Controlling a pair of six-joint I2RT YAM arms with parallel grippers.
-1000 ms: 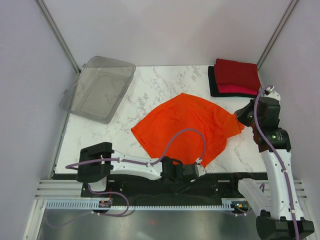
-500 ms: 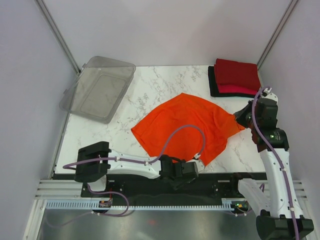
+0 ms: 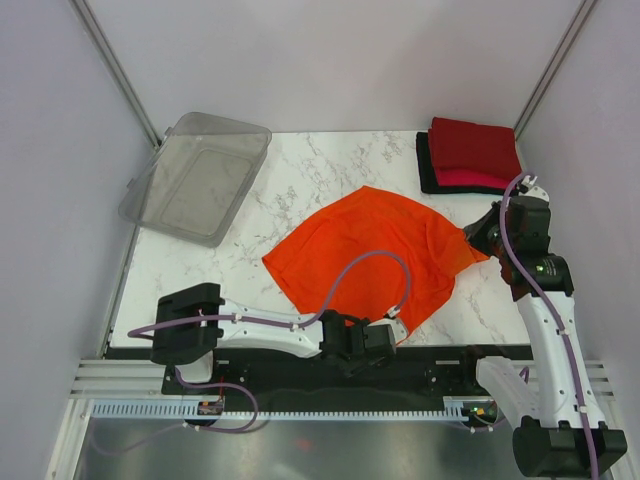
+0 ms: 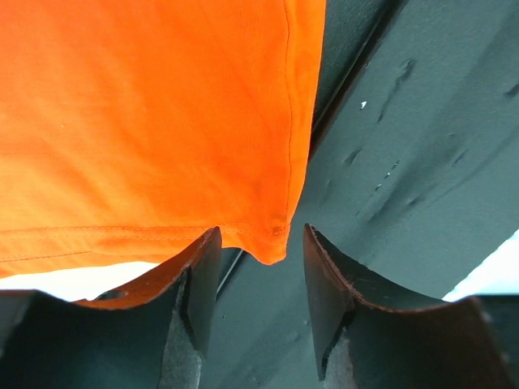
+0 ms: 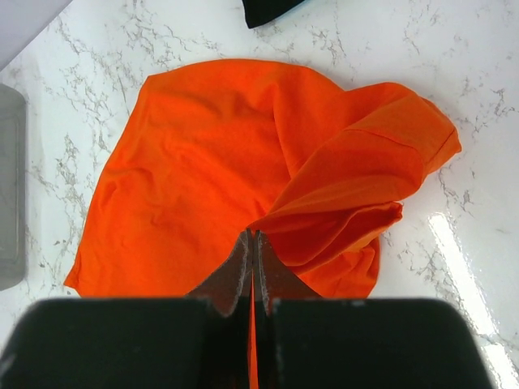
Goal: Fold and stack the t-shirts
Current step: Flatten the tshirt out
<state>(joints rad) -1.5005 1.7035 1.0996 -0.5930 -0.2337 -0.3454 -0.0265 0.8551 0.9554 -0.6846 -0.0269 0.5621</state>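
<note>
The bright orange t-shirt [image 3: 375,255] lies spread and rumpled in the middle of the marble table; it also shows in the right wrist view [image 5: 219,170]. My right gripper [image 5: 253,237] is shut on the shirt's right edge and holds a fold of cloth lifted; in the top view it is at the shirt's right side [image 3: 475,238]. My left gripper [image 4: 259,239] is open at the table's near edge, with the shirt's lower corner [image 4: 272,243] hanging just beyond its fingertips, over the dark base rail. Folded dark red, pinkish-red and black shirts [image 3: 468,155] are stacked at the back right.
A clear plastic bin [image 3: 198,177] sits at the back left, partly over the table edge. White walls and slanted metal posts close in both sides. The black rail [image 3: 420,365] carrying the arm bases runs along the near edge.
My left gripper has moved slightly forward at the near edge, toward the shirt's corner. My right gripper has shifted a little toward the shirt, still holding the cloth.
</note>
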